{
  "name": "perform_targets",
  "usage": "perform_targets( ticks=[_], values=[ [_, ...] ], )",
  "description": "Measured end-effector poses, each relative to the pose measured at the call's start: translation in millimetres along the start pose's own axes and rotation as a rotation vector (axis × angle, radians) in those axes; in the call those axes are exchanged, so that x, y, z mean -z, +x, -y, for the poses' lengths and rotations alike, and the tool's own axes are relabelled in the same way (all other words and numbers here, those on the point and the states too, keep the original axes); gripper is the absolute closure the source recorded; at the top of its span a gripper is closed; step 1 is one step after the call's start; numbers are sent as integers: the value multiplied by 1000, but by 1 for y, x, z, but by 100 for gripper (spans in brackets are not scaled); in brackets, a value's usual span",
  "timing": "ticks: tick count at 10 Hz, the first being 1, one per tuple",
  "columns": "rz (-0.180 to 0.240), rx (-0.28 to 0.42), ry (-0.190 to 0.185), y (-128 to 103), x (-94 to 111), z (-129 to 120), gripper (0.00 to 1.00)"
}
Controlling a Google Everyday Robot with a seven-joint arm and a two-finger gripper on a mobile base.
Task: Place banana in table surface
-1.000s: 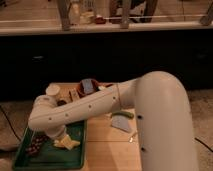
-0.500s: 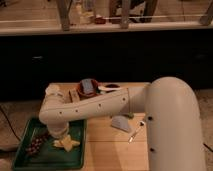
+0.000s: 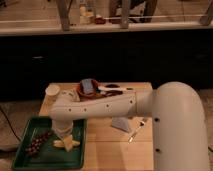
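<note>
The banana (image 3: 67, 143), pale yellow with splayed pointed ends, lies in the green tray (image 3: 30, 161) near its right side. The white arm reaches across from the right and bends down over the tray. My gripper (image 3: 62, 133) hangs right above the banana, at or almost at it. The light tan table surface (image 3: 116, 145) lies to the right of the tray and behind it.
A dark reddish grape cluster (image 3: 37, 143) lies in the tray's left part. At the back of the table stand a pale cup (image 3: 52, 91) and a brown bowl (image 3: 88, 89) with a blue item. A white wedge (image 3: 121, 123) and a fork (image 3: 136, 129) lie to the right.
The arm has drawn back slightly to the right, with the gripper still down close to the banana. The banana and grapes have stayed in place.
</note>
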Motion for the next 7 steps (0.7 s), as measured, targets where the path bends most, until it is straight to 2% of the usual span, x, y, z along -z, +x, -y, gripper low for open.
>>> perform_targets(
  ticks=[3, 7],
  values=[
    [52, -35, -8, 11, -15, -1, 20],
    [85, -57, -50, 23, -41, -2, 20]
  ],
)
